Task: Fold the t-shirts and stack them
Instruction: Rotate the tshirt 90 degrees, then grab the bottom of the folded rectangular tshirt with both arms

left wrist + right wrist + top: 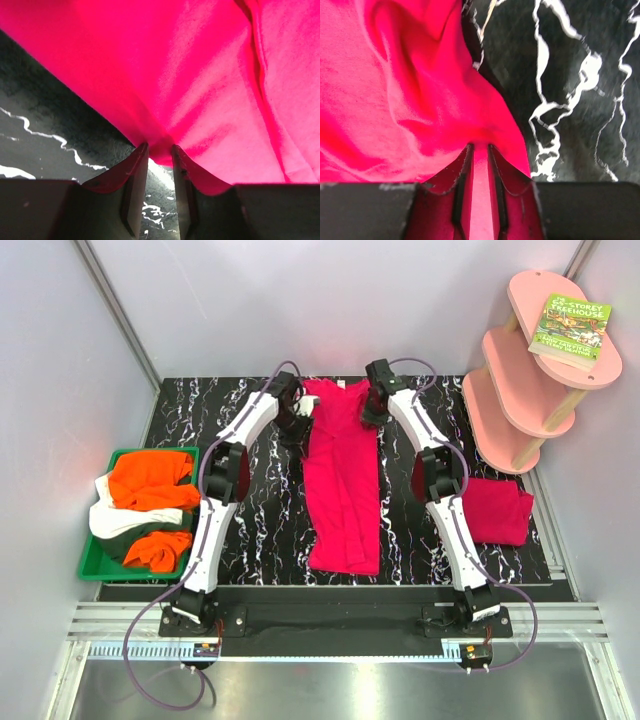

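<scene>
Top view, far left: green plastic tray (92, 562) at the left edge of the black marbled table (250, 540). It is heaped with orange t-shirts (150, 482) and a white t-shirt (112, 522) bunched between them, loose, not folded; some cloth hangs over the tray's rim.

Left arm reaches up-frame from the lower left. Left gripper (298, 420) sits at the upper-left edge of the crimson-pink t-shirt (342, 490), near the collar end. Left wrist view: fingers (135, 172) nearly closed, only a narrow gap, with a bit of the shirt's edge lying at the tips.

The shirt lies centre frame, folded into a long narrow strip. It runs from the table's top edge almost to its bottom edge, between the two arms.

Right gripper (376, 405) is on the strip's upper-right edge, across from the left one. Right wrist view: fingers (462, 170) close together, pink cloth filling the slot between them, resting on the shirt near its edge.

Right of the right arm: folded crimson t-shirt (497, 510), flat on the table, well apart from the strip.

Upper right corner: pink tiered shelf (525, 380), with a book (572, 328) lying on the top tier.
</scene>
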You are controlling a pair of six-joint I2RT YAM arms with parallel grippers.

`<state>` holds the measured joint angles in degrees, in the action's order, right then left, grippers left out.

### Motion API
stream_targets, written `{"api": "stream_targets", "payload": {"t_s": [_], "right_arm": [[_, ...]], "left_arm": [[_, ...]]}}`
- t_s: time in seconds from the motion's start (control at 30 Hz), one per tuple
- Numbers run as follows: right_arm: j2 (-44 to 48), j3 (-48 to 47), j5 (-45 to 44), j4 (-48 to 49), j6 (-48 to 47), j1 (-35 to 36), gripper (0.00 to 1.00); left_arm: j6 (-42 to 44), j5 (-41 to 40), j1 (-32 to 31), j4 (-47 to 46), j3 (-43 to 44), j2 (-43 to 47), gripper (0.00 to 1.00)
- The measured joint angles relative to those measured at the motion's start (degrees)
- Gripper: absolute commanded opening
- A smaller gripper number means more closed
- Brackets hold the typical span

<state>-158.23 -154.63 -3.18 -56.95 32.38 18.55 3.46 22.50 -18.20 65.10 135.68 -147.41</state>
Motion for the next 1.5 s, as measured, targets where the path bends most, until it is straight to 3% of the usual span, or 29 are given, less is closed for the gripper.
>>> {"api": "stream_targets", "payload": {"t_s": [0.27, 0.37, 0.4, 0.5, 0.57, 0.63, 0.73, 0.87, 0.9, 1.03, 1.23, 1.5], "right_arm": [[-1.07, -1.77, 2.78, -0.31, -0.68, -1.36, 0.19], [-0.61, -1.16, 1.77, 0.04, -1.16, -1.22, 0.32], [-0.09, -0.72, 1.05, 0.2, -1.25, -1.11, 0.43], [3.72, 4.04, -2.95, 0.61, -1.95, -0.57, 0.65], [9.55, 11.41, -5.97, 2.82, -2.67, 0.17, 0.68], [17.44, 20.35, -8.79, 4.72, -3.23, 1.4, 0.68], [31.17, 33.77, -11.47, 8.5, -3.45, 4.31, 0.66], [50.14, 52.94, -12.83, 15.28, -2.56, 9.14, 0.61], [54.71, 58.25, -12.98, 17.03, -2.01, 10.45, 0.6], [67.84, 77.35, -15.65, 20.63, 1.53, 16.94, 0.58], [72.94, 92.54, -20.06, 20.52, 8.57, 26.88, 0.55], [73.31, 99.21, -21.9, 20.24, 20.31, 38.01, 0.54]], "left_arm": [[-0.9, 0.46, 0.81, -0.44, 2.64, -1.49, 0.3], [-1.88, 0.17, 1.68, -4.07, -1.57, 0.79, 0.31], [-2.12, -0.46, 2.05, -6.86, -5.33, 3.08, 0.32], [-3.41, -2.58, 3.17, -11.61, -17.03, 12.0, 0.34], [-4.02, -4.5, 3.63, -14.29, -23.02, 18.97, 0.41], [-4.44, -6.51, 3.17, -16.63, -29.07, 27.56, 0.39], [-4.39, -9.25, 0.48, -19.82, -38.07, 40.92, 0.22], [-3.69, -12.55, -6.01, -22.51, -51.98, 56.68, 0.21], [-3.41, -13.09, -7.8, -23.15, -55.54, 59.89, 0.16], [-2.82, -18.47, -10.6, -22.4, -64.39, 67.52, 0.11], [-2.97, -25.66, -9.9, -24.13, -70.14, 74.88, 0.1], [-0.07, -23.71, -9.92, -22.93, -77.09, 77.44, 0.16]]}}
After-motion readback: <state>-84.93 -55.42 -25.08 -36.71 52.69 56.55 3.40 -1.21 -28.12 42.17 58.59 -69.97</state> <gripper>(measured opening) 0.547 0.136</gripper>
